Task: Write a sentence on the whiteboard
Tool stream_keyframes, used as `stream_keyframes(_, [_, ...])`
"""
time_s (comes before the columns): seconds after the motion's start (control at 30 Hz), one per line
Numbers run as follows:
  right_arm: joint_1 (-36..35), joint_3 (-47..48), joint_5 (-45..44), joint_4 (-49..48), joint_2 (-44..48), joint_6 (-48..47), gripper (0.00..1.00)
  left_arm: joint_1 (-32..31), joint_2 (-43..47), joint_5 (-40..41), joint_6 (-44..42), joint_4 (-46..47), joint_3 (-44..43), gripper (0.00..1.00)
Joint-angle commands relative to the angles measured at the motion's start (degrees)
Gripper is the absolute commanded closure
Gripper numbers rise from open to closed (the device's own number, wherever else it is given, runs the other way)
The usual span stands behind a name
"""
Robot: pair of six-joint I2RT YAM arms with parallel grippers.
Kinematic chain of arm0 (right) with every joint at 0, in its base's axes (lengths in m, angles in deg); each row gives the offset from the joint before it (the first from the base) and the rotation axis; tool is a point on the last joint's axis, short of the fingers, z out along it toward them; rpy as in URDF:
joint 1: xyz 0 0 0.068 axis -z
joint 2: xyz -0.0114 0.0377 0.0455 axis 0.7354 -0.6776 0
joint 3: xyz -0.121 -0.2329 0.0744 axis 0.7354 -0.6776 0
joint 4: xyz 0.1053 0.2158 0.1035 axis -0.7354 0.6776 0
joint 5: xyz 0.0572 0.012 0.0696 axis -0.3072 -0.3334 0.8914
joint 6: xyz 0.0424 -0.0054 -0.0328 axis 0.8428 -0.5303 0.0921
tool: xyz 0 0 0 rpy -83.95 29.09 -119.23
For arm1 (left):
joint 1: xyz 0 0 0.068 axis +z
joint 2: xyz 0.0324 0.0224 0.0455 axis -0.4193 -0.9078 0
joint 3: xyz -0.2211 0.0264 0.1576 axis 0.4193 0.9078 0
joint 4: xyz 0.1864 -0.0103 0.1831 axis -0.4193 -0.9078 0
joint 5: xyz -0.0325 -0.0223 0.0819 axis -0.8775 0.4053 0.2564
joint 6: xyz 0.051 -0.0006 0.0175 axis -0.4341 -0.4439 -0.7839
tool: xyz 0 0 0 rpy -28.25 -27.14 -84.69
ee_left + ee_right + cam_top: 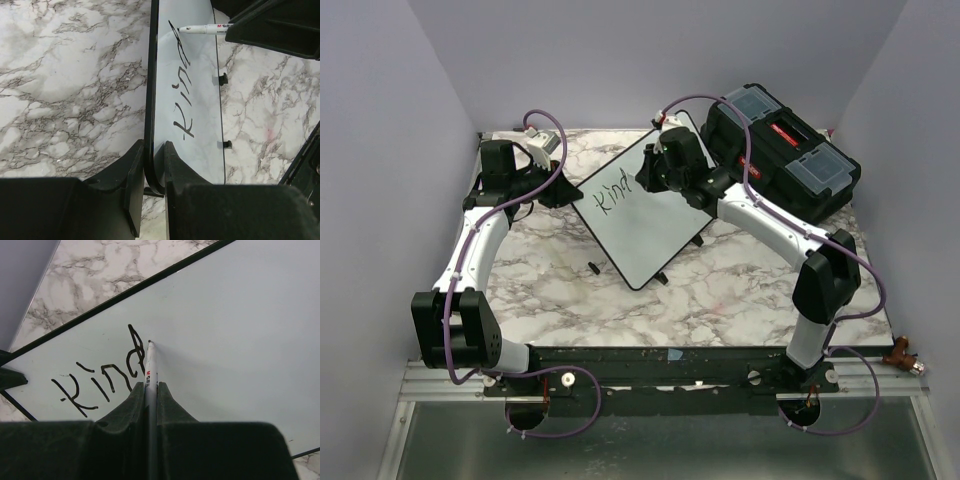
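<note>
While the black plastic toolbox (782, 150) stands shut at the far right, its contents hidden, the glossy whiteboard (642, 228) with thin black frame lies slanted on the marble-pattern table (730, 295). The sentence (615, 193) reads "Kind". The left gripper (155, 167) pinches the board's rim; the right gripper (150, 388) is closed on a white marker (150, 362) labelled "M&G", tip touching the board beside the d

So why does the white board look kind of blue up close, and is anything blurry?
Right wrist view: the board looks pale blue, the pen throws a faint shadow to its right, and the dark fingers look slightly soft. Left wrist view: a slanting angle stretches the letters. Top view: the board looks white, nothing blurry.
</note>
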Motion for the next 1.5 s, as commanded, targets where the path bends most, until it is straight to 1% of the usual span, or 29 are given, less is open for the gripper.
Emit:
stream_keyframes(0.0, [0.2,-1.4,-1.1,0.5,-0.6,-0.1,0.99,-0.7,1.9,0.4,-4.8,2.2,-0.6,1.00])
stream_keyframes(0.23, [0.3,-6.2,0.4,-0.2,2.0,1.0,0.99,-0.7,1.8,0.5,-4.8,2.1,-0.8,1.00])
stream_keyframes(0.37, [0.3,-7.4,1.0,-0.7,2.5,1.7,0.99,-0.7,1.9,0.4,-4.8,2.2,-0.9,1.00])
stream_keyframes(0.8, [0.2,-2.9,1.4,0.0,0.6,1.8,0.99,-0.8,2.1,0.5,-5.0,2.0,-0.9,1.00])
stream_keyframes(1.23, [0.2,2.3,-0.8,1.8,-2.2,0.9,1.00,-0.8,2.1,0.8,-5.3,1.6,-0.9,1.00])
stream_keyframes(1.47, [0.2,4.8,-3.5,3.5,-4.0,1.2,0.99,-0.8,2.1,1.0,-5.4,1.6,-0.9,1.00])
